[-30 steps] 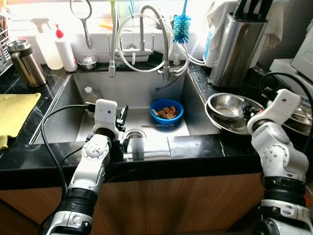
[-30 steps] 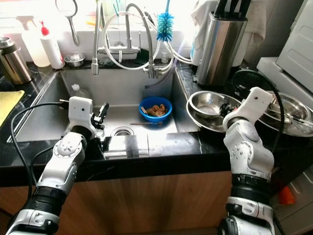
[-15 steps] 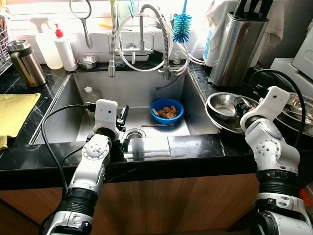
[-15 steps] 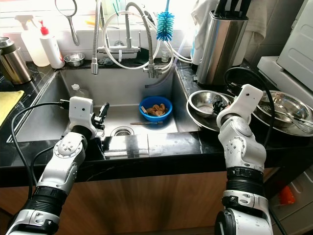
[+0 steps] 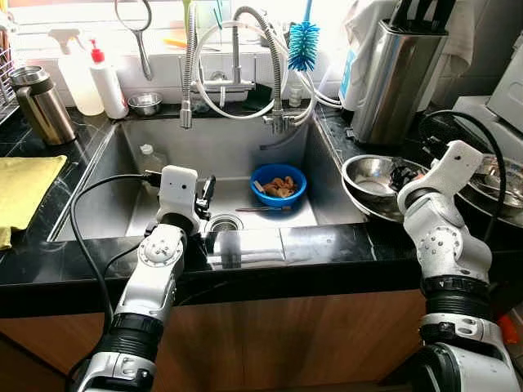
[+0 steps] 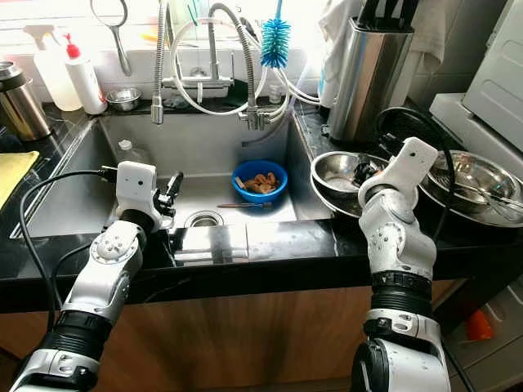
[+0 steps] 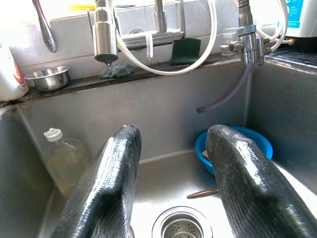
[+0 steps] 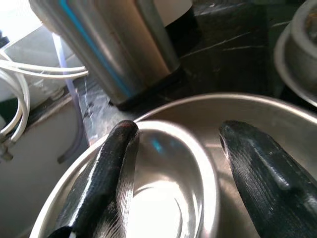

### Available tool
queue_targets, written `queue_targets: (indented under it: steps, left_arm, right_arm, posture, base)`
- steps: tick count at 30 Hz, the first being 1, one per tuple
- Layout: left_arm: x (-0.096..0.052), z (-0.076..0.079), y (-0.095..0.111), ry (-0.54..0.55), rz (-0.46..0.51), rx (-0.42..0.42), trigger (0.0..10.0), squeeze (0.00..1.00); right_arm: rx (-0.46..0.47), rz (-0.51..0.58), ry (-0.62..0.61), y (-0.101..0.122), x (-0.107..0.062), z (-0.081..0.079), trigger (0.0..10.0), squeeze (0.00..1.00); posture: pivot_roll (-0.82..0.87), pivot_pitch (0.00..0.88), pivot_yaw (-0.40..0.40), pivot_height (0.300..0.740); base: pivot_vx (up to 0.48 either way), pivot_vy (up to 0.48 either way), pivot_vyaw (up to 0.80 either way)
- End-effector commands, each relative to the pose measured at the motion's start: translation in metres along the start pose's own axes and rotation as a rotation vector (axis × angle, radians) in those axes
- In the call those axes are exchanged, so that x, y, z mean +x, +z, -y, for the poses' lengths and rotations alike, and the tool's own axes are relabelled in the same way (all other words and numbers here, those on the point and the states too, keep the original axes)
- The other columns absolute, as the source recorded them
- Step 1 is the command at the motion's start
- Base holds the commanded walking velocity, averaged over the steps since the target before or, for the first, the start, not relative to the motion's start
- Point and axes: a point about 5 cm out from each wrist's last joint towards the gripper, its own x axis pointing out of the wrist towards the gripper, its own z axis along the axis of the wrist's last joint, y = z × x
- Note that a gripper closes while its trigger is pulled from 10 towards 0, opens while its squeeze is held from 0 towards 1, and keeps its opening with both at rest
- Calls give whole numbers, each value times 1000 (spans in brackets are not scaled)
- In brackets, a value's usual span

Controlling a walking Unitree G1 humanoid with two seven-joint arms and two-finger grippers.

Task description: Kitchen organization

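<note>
A blue bowl [image 5: 279, 184] holding food scraps sits on the sink [image 5: 110, 204] floor, with a utensil [image 5: 263, 210] lying in front of it. My left gripper [image 5: 204, 192] hovers open over the sink's front, near the drain [image 5: 222, 223]; in the left wrist view the gripper [image 7: 171, 144] faces the blue bowl [image 7: 247, 144] with nothing between its fingers. On the right counter stand nested steel bowls [image 5: 372, 175]. My right gripper [image 5: 400, 174] hangs open just above them; in the right wrist view the gripper [image 8: 176, 134] straddles the inner bowl [image 8: 168, 198].
A small clear bottle [image 5: 149, 157] stands in the sink's left corner. Faucet hoses [image 5: 237, 49] and a blue brush [image 5: 303, 45] hang at the back. A steel knife holder [image 5: 396, 77] stands behind the bowls, more steel bowls [image 5: 502, 184] far right. Yellow cloth [image 5: 24, 192] and thermos [image 5: 41, 102] sit left.
My right arm has swung left, bringing its gripper from the bowls' right side to over the nested steel bowls. The left arm has stayed put.
</note>
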Motion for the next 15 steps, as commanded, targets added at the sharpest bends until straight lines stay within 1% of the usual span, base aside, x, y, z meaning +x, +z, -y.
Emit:
queue_targets:
  steps: [1,8,10,15]
  left_arm:
    - [3,0,7,-14,27,25,10000,0]
    - [3,1,6,-21,26,28,10000,0]
    - [3,1,6,-23,26,29,10000,0]
    - [2,2,5,-30,24,32,10000,0]
  right_arm:
    - [25,21,9,8,1,-6,10000,0]
    - [48,3,4,5,1,-7,10000,0]
    - [82,-21,13,1,2,-7,10000,0]
    - [87,-38,9,-3,2,-8,10000,0]
  posture:
    - [-52,40,-1,740]
    - [-47,25,-4,740]
    - [-45,20,-6,740]
    - [-42,13,-8,740]
  base:
    - [0,0,0]
    - [0,0,0]
    - [0,0,0]
    - [0,0,0]
